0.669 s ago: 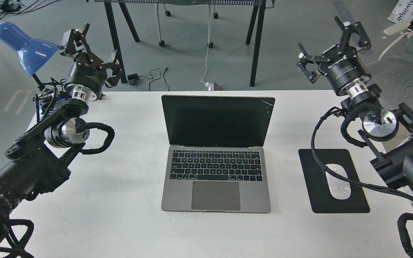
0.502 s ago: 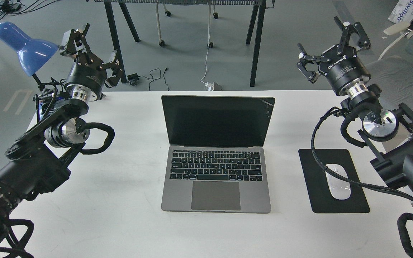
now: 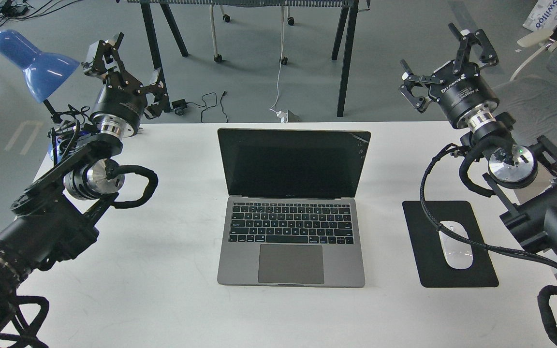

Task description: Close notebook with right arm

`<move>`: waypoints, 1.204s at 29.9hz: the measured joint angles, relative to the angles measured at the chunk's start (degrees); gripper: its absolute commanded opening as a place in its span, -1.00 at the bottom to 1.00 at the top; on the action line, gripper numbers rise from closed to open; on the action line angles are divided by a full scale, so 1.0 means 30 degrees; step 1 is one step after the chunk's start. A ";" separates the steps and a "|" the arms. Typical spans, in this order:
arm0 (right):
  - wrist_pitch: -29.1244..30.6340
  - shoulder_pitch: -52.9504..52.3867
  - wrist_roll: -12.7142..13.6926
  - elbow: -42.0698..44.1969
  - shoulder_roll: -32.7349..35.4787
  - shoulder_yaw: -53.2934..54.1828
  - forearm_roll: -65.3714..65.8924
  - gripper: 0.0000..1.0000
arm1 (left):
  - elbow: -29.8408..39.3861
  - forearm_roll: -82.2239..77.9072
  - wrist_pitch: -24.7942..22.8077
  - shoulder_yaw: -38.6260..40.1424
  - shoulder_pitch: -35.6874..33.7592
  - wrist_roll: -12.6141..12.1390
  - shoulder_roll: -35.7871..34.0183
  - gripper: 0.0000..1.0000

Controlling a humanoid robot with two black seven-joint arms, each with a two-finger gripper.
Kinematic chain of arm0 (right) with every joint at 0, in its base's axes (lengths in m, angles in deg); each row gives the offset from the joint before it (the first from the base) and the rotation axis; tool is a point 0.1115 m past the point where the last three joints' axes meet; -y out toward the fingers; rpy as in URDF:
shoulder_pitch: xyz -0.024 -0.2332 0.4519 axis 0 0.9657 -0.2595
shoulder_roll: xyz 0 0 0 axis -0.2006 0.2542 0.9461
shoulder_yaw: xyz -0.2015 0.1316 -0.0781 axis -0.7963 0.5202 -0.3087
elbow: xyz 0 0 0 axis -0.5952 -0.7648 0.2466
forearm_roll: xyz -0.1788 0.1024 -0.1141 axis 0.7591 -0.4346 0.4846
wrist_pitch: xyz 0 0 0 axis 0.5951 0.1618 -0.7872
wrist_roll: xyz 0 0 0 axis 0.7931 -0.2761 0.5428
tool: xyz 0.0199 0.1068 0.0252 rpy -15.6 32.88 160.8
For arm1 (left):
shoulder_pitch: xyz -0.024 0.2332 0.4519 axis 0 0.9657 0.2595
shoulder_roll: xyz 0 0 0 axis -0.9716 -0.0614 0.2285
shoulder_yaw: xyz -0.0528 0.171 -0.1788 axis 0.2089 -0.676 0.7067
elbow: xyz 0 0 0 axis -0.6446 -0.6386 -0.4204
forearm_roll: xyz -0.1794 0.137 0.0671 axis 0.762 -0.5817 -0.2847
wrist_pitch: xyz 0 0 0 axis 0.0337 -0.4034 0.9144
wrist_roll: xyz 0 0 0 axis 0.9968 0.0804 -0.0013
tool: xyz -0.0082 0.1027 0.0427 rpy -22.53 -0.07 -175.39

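Note:
The notebook [image 3: 292, 208] is a space-grey laptop standing open in the middle of the white table [image 3: 172, 299]. Its black screen faces me and is cracked at the upper right corner. My right gripper [image 3: 445, 60] is open and empty, raised above the table's far right edge, well right of the screen. My left gripper [image 3: 126, 60] is open and empty, raised above the table's far left corner.
A black mouse pad [image 3: 452, 244] with a white mouse [image 3: 456, 251] lies right of the notebook, under my right arm's cable. A blue desk lamp [image 3: 34, 60] stands at the far left. Table legs and cables stand on the floor beyond the table.

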 measured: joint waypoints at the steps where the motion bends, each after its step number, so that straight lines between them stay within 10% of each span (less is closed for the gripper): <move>1: -0.0069 -0.0203 0.0011 -0.0005 0.0042 -0.0377 0.0003 1.00 | 0.0000 0.0000 0.0000 0.0011 0.0008 0.0000 -0.0001 1.00; 36: -0.1072 -0.8308 0.0876 0.2280 0.1038 -1.3037 0.7408 1.00 | -0.0005 0.0003 0.0000 0.0029 0.0015 0.0000 -0.0003 1.00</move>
